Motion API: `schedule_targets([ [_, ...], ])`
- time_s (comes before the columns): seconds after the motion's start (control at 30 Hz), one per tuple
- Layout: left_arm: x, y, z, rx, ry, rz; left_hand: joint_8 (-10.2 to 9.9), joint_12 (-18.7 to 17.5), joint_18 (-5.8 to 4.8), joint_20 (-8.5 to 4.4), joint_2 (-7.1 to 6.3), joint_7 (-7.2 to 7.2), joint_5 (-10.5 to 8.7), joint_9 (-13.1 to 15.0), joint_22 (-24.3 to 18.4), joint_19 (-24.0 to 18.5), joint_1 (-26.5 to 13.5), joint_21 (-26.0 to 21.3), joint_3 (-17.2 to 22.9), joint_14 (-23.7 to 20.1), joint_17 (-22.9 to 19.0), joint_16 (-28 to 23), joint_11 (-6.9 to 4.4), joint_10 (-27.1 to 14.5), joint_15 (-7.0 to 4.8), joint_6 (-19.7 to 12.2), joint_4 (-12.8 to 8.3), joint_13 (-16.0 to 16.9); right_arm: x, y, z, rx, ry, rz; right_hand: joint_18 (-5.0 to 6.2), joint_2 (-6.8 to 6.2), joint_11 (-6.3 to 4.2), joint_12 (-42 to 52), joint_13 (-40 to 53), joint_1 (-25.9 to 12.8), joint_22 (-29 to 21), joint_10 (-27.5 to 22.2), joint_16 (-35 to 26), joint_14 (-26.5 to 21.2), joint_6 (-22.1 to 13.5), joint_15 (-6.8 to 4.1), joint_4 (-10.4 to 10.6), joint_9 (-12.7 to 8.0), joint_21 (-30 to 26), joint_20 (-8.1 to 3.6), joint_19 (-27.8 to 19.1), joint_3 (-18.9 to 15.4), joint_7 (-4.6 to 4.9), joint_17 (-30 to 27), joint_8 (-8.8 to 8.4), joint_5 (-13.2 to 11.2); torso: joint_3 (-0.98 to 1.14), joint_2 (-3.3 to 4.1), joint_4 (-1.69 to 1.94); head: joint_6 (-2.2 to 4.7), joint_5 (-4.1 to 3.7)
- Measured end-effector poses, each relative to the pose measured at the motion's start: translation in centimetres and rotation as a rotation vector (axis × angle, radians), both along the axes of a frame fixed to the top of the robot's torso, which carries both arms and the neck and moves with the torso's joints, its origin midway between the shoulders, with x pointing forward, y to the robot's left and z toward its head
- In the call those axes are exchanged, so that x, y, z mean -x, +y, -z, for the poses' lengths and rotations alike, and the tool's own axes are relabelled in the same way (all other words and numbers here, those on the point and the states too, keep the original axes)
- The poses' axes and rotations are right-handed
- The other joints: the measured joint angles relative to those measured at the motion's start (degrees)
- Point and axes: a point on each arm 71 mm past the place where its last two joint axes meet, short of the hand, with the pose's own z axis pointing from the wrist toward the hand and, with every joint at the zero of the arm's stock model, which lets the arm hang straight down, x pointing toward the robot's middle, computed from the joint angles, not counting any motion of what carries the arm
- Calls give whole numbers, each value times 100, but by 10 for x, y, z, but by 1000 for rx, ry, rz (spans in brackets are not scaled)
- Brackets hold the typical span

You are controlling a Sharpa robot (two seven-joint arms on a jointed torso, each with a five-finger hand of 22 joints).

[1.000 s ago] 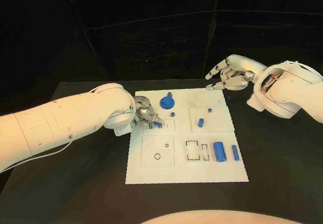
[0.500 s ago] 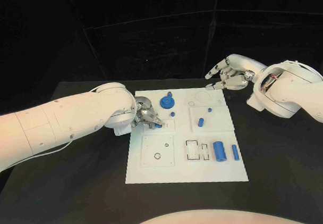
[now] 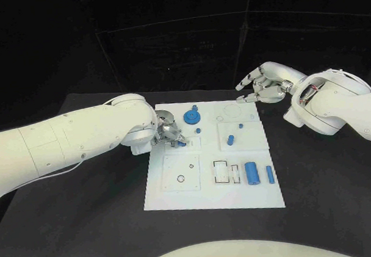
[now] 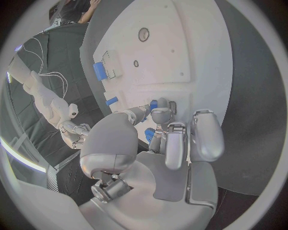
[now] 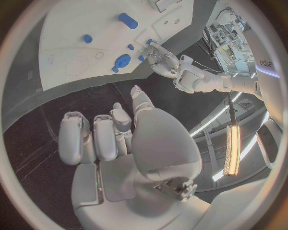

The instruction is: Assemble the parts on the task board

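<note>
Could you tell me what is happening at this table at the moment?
The robot is assembling small blue parts on the white task board. Its left hand is down at the board's left edge, fingers pinching a small blue part there. The right hand hovers beyond the board's far right corner, holding nothing. Other blue parts, among them a round gear-like piece, sit elsewhere on the board.

The board looks like matt white plastic, smooth, with shallow cut recesses. The parts are smooth blue plastic with a faint sheen. Both hands show brushed silver metal; the arms are glossy white shells. The table is dull black
</note>
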Motion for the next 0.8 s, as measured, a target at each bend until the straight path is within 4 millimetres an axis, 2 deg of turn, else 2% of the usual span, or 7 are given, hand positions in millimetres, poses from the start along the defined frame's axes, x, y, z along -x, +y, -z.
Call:
schedule_targets([
  [0.13,0,-3,0,-3,2,6,2,0,0,0,11,-16,71,8,14,0,-55,13,42,0,0,0,-6,22,0,58,5,7,0,1,0,0,0,-1,0,0,0,0,0,0,0,0,0,0,0,0,0,0,0,0,0,0,0,0,0,0,0,1,0,-2,0],
  [0.2,0,-3,1,-4,4,8,4,1,0,0,6,-35,75,11,20,0,-170,13,163,0,0,0,-25,43,0,96,-115,19,0,1,0,-1,0,-2,0,0,0,0,0,0,0,0,0,0,0,0,0,0,0,0,0,0,0,0,0,0,0,1,0,-3,0],
  [0.37,-1,-3,0,-9,7,10,37,68,0,-5,-116,-84,77,-2,30,5,-433,13,382,13,0,23,-59,115,-12,207,-337,94,0,2,0,0,2,-3,0,0,0,0,-9,0,0,0,0,0,0,0,0,0,0,0,0,0,0,0,0,0,3,2,-4,-12,-3],
  [0.43,-2,-3,0,-12,9,12,40,86,0,-23,-153,-103,77,-9,43,23,-476,13,354,20,0,23,-77,134,-24,227,-376,114,0,2,0,0,3,-3,0,0,0,0,-9,0,0,0,0,0,0,0,14,0,0,0,0,-14,0,0,0,0,3,2,-4,-13,-7],
  [0.5,-3,-3,0,-15,11,13,40,86,-90,-23,-150,-105,77,-23,48,23,-543,13,428,1,0,23,-78,135,-43,267,-479,130,0,2,0,1,4,-3,-1,0,0,0,-9,0,0,0,0,0,0,0,14,0,0,0,0,-14,0,0,0,0,3,2,-4,-14,-13],
  [0.63,-4,-4,-1,-19,14,19,42,113,-90,-23,-141,-125,77,-37,64,23,-611,13,409,1,0,23,-97,155,-43,313,-523,159,0,3,1,2,7,-4,-1,0,0,0,-8,0,-6,0,0,0,0,0,14,0,0,0,0,-14,0,0,0,0,3,3,-4,-23,-17],
  [0.8,-5,-5,-1,-24,18,23,8,132,-90,-23,-51,-138,77,-68,73,23,-716,13,258,1,0,45,-85,169,-43,357,-374,188,0,4,1,3,10,-6,0,0,0,0,-8,0,-6,0,0,-21,0,-21,14,0,0,0,0,-14,0,0,20,33,3,3,-3,-27,-23],
])
